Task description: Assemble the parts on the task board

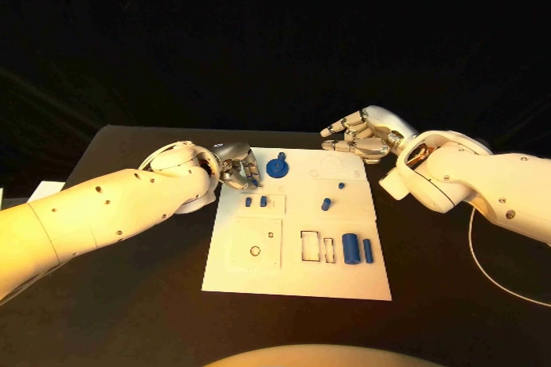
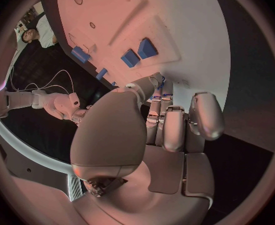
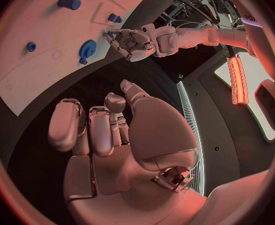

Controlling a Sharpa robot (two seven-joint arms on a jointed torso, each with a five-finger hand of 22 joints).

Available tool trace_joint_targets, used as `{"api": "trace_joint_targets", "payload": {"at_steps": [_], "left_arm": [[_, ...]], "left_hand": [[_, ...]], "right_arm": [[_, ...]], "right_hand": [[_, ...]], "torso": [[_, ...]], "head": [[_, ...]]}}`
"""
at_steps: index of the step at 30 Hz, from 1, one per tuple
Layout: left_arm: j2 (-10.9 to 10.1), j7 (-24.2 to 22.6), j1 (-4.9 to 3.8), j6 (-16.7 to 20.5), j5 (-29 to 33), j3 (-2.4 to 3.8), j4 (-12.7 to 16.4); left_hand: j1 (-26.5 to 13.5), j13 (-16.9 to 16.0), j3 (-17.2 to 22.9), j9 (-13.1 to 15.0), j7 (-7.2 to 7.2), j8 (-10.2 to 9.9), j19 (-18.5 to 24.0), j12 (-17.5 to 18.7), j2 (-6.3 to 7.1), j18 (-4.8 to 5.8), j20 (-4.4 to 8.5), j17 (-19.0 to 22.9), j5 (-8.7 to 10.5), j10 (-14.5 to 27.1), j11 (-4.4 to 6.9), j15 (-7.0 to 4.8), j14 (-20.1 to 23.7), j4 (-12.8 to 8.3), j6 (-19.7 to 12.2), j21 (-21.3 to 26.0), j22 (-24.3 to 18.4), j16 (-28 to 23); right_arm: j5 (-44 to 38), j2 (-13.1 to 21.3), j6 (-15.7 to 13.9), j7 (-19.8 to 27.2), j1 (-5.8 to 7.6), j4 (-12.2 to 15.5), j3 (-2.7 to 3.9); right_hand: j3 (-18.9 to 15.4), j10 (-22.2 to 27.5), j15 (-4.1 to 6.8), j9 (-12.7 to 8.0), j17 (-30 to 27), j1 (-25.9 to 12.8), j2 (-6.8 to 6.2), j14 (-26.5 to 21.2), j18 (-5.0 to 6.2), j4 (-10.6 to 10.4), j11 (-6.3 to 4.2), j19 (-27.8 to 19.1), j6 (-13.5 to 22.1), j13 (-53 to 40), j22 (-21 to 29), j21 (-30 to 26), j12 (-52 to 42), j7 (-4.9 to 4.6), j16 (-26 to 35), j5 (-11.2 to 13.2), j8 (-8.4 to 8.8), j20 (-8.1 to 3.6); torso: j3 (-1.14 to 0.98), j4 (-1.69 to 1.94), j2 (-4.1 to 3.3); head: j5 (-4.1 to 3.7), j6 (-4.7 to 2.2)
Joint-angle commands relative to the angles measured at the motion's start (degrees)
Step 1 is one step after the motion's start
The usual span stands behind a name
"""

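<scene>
The white task board (image 1: 236,275) lies in the middle of the table. A blue gear (image 1: 277,169) stands near its far left corner, also seen at gear (image 3: 87,49). Two small blue blocks (image 1: 255,201) lie below it, two small blue pieces (image 1: 326,204) sit mid-board, and two blue cylinders (image 1: 357,249) lie near the front right. My left hand (image 1: 236,172) hovers at the board's far left edge beside the gear, thumb curled against fingertips (image 2: 156,87). Blue shows between them; whether it is a held piece or the gear behind, I cannot tell. My right hand (image 1: 359,136) hangs over the far right corner, holding nothing.
The black table (image 1: 138,144) surrounds the board. Empty outlined recesses (image 1: 263,245) mark the board's front left. A white cable (image 1: 488,259) loops on the table at the right, below my right forearm.
</scene>
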State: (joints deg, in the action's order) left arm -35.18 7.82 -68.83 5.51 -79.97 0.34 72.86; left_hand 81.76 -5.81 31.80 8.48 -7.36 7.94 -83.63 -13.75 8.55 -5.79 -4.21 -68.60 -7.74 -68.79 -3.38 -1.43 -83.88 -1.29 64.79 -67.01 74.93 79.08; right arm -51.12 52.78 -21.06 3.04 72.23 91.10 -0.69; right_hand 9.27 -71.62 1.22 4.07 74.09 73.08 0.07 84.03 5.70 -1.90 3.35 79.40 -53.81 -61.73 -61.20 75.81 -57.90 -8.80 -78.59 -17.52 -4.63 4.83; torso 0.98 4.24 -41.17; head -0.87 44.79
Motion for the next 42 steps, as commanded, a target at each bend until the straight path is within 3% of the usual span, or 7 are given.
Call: {"api": "trace_joint_targets", "payload": {"at_steps": [1, 42], "left_arm": [[0.13, -1.16, 0.03, -0.29, 0.45, 0.01, 0.31], [-0.14, -0.45, 0.03, 0.91, 0.47, 0.25, 2.20]], "left_hand": [[-0.43, -0.05, -0.02, 0.09, -0.09, -0.01, -0.46, 0.25, -0.32, 1.10, -0.08, 0.09, 0.35, -0.48, 0.11, 0.03, -1.77, 0.13, 0.49, -0.23, 0.35, -0.10], [-0.29, -0.16, 0.10, 0.09, -0.13, -0.04, -0.43, 0.34, -0.49, 1.10, -0.07, 0.27, 0.32, -0.72, 0.14, 0.00, -1.71, -0.12, 0.62, -0.26, 0.42, -0.17]], "right_arm": [[-0.45, -0.05, 0.51, 0.41, -0.02, -0.01, 0.02], [-0.45, -0.07, 0.65, 0.39, -0.02, -0.05, 0.02]], "right_hand": [[0.03, 0.28, -0.13, 0.01, -0.09, -0.01, 0.33, 2.67, -0.29, -0.40, 0.19, -0.37, -0.25, -0.04, 0.03, -0.28, 0.07, -0.08, 0.22, -0.20, -0.33, -0.12], [0.03, 0.28, -0.13, 0.01, -0.09, -0.01, 0.33, 2.67, -0.29, -0.40, 0.19, -0.37, -0.25, -0.04, 0.03, -0.28, 0.07, -0.08, 0.22, -0.20, -0.33, -0.12]], "torso": [[0.00, -0.03, 0.02], [-0.01, 0.03, 0.03]], "head": [[-0.05, 0.02], [-0.20, 0.34]]}}
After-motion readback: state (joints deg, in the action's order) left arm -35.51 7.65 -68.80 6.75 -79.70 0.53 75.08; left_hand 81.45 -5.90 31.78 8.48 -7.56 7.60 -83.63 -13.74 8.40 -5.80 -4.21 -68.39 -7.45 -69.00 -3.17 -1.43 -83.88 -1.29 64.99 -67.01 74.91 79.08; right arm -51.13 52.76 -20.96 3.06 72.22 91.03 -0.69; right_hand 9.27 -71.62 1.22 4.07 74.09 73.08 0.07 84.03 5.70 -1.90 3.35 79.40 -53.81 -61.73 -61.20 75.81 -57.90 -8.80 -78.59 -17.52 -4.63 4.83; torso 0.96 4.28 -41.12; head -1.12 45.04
